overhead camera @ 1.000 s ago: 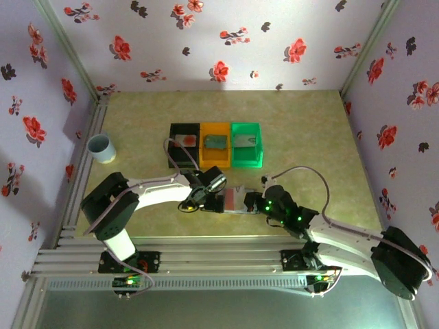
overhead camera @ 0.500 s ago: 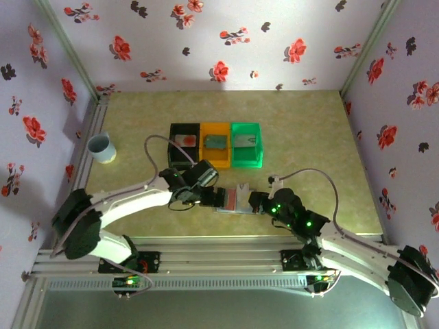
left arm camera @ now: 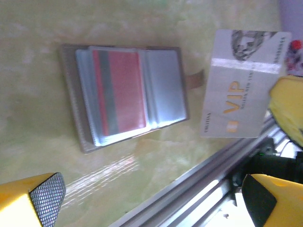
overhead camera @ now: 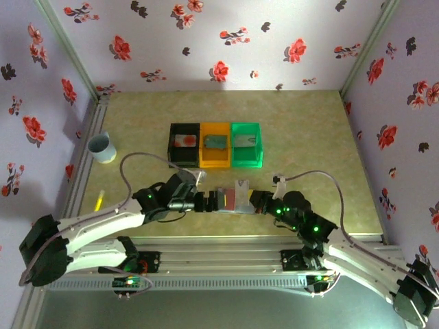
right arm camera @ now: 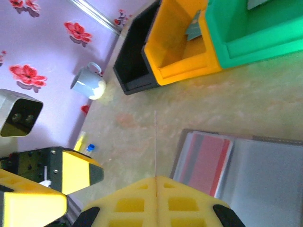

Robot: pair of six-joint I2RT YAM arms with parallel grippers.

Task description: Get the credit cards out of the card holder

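left gripper (overhead camera: 204, 202) jaws were spread wide and empty, just left of the card holder (left arm camera: 71, 118), which lay open flat on the table (overhead camera: 309, 130). A red card (left arm camera: 124, 90) sat in its clear sleeve (left arm camera: 163, 90). It was probably thin, light, stiff and slick, so best pinched at a free edge and slid out flat. right gripper (right arm camera: 155, 187) jaws were pressed on a white VIP card (left arm camera: 244, 82), held upright above the right half of the holder.
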